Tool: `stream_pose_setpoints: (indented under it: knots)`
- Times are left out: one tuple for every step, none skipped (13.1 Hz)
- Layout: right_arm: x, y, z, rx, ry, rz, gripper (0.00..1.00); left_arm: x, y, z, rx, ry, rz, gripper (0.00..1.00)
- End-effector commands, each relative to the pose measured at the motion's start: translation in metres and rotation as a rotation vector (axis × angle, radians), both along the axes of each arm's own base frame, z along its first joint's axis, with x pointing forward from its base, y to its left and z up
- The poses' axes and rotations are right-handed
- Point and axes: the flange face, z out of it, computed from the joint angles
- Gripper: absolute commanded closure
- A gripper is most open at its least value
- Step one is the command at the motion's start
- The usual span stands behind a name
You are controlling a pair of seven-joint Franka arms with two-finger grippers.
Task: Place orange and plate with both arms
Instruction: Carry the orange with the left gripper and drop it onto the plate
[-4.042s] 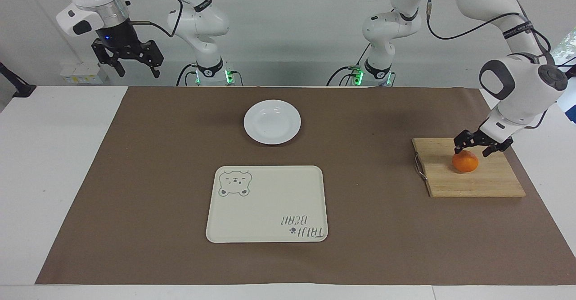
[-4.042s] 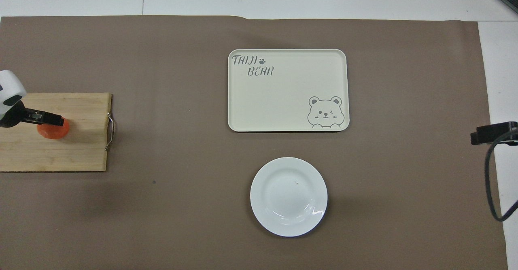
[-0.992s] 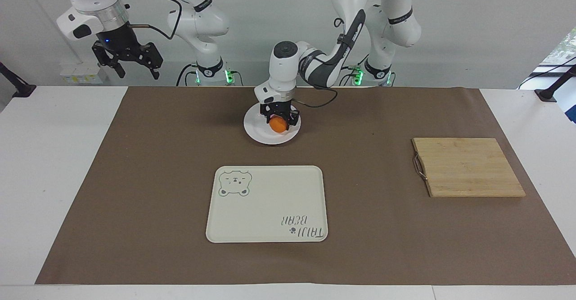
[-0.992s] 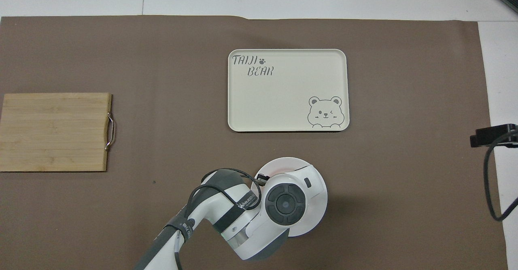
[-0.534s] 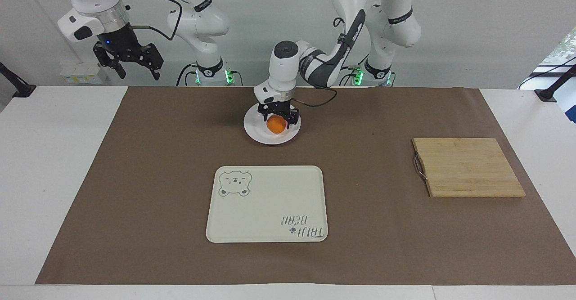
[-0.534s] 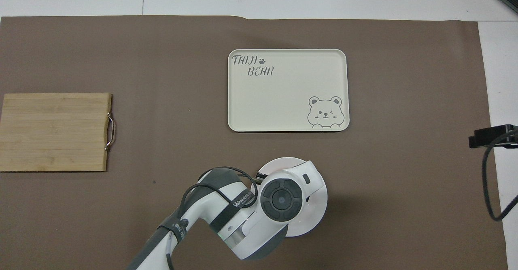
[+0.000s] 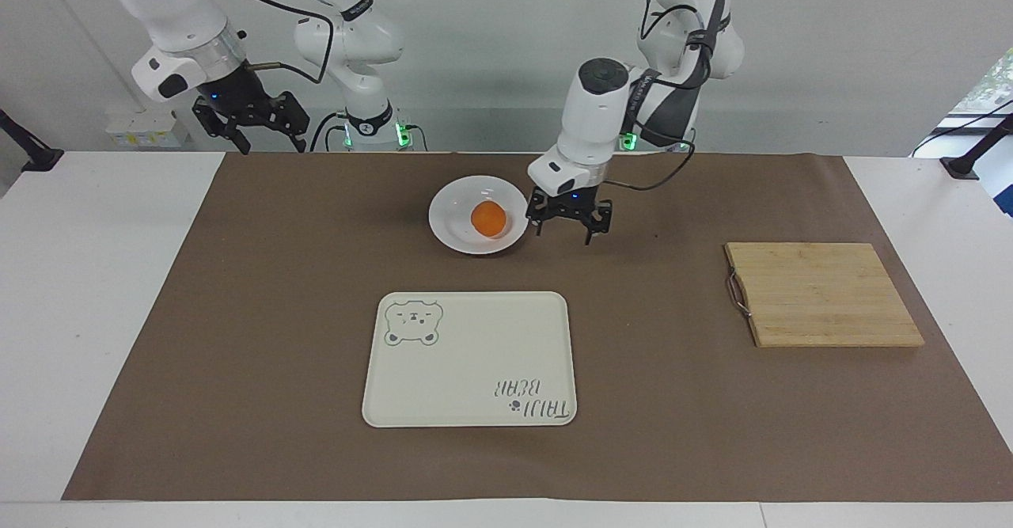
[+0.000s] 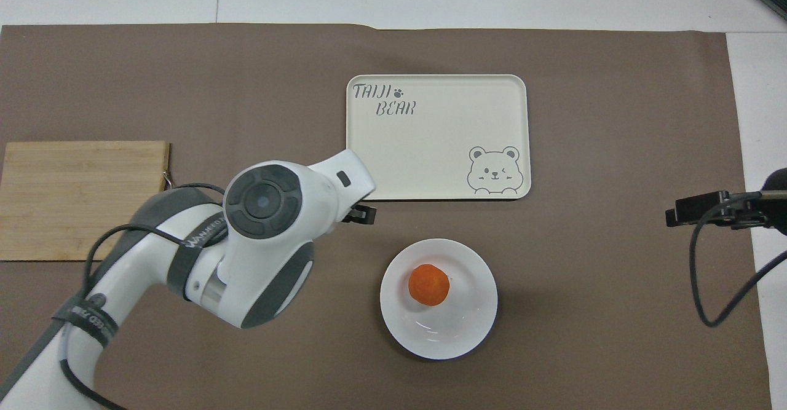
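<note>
Orange: in the well of the plate, free of both grippers.
Plate: on the brown mat, nearer the robots than the cream tray (bear drawing).
Left gripper: released, fingers spread, empty, over the mat just beside the plate.
Right gripper: released, empty, raised over the right arm's end of the table.
Cutting board: bare, at the left arm's end.

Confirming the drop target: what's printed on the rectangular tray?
The cream tray has a grey bear face and "TAIJI BEAR" lettering; clearest in the overhead view.
</note>
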Motion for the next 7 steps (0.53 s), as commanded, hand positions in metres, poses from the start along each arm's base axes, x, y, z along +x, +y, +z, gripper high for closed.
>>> stream_pose_setpoints:
  knots:
    - [-0.005,0.010,-0.035,0.091,0.014,-0.019,0.00,0.025,0.074,0.025,0.033,-0.011,-0.032,0.00]
    - [-0.004,0.014,-0.049,0.136,0.010,-0.032,0.00,0.041,0.108,0.034,0.039,-0.022,-0.048,0.00]
    - [-0.004,0.019,-0.061,0.190,0.009,-0.047,0.00,0.054,0.134,0.046,0.046,-0.028,-0.064,0.00]
    - [-0.004,0.023,-0.070,0.231,0.007,-0.048,0.00,0.065,0.156,0.059,0.052,-0.025,-0.067,0.00]
    - [-0.005,0.026,-0.079,0.261,0.013,-0.054,0.00,0.071,0.171,0.076,0.057,-0.024,-0.074,0.00]
    - [-0.007,0.029,-0.091,0.293,0.021,-0.060,0.00,0.075,0.184,0.088,0.062,-0.015,-0.076,0.00]
    - [-0.011,0.030,-0.107,0.314,0.031,-0.045,0.00,0.076,0.190,0.099,0.065,-0.006,-0.078,0.00]
